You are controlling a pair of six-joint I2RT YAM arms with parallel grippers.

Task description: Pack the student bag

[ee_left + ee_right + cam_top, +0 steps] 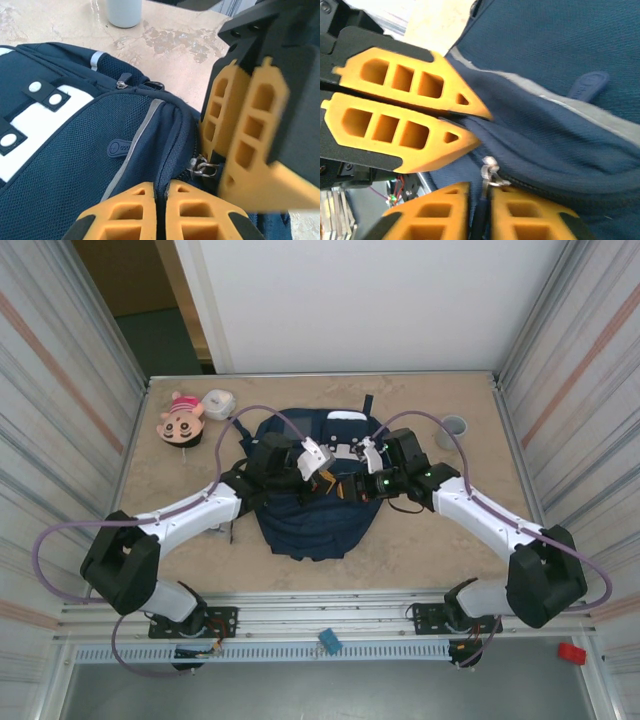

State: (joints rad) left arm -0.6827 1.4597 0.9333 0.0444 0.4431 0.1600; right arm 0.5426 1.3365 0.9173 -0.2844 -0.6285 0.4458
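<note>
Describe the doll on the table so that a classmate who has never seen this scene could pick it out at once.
Find the big navy student bag in the middle of the table, then look toward the far left corner. The doll lies there beside a white rounded object. Unlike it, the doll has a cartoon face and pink clothes.

No text clear enough to read, rubber tab (119, 148) on the mesh front of the bag (65, 170) with an embossed round mark and tiny characters, too small and blurred to make out
</note>
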